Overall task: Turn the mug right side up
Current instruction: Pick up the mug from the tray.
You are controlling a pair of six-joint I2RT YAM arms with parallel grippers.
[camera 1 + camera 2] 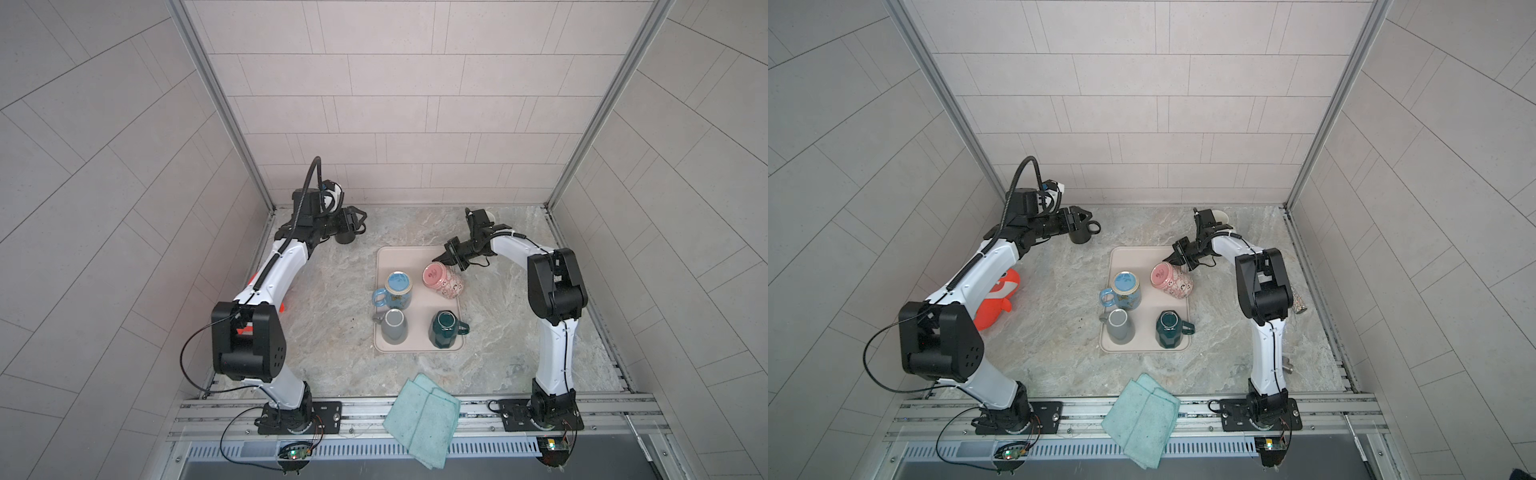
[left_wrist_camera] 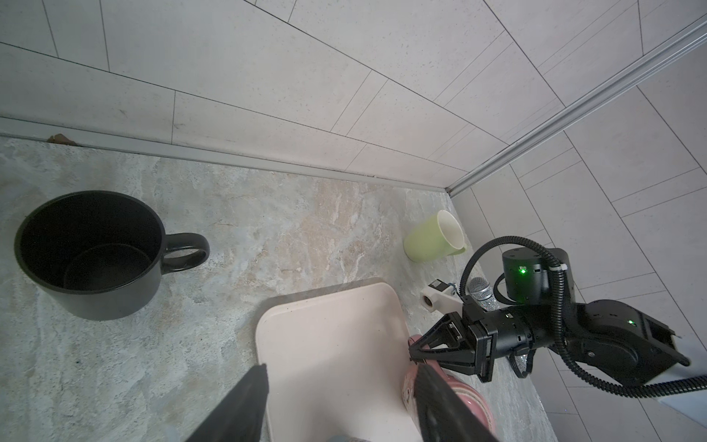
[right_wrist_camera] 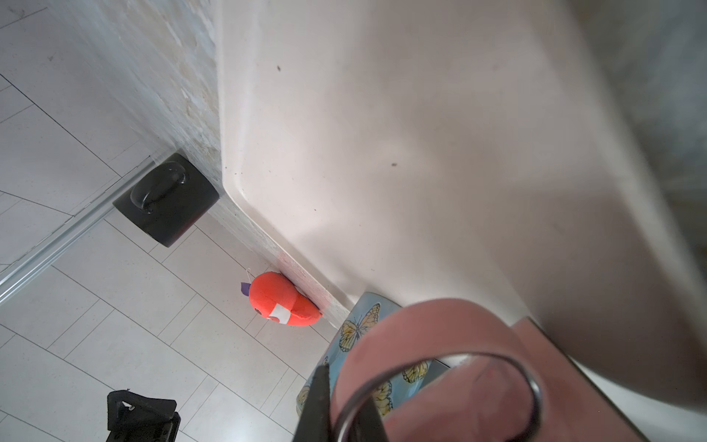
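Marble tabletop (image 1: 332,291), tiled walls (image 1: 415,104); right gripper (image 1: 444,259) pinches pink mug (image 1: 445,283), left gripper (image 1: 360,219) gapes empty.

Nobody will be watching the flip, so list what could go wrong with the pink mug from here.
1. The right tool grips the tilted pink mug by its thin handle alone, so the mug could swivel or slip.
2. The blue butterfly mug stands close beside it on the tray, and the turn may knock it.
3. The pink mug is near the tray's edge and might land on the rim and topple.
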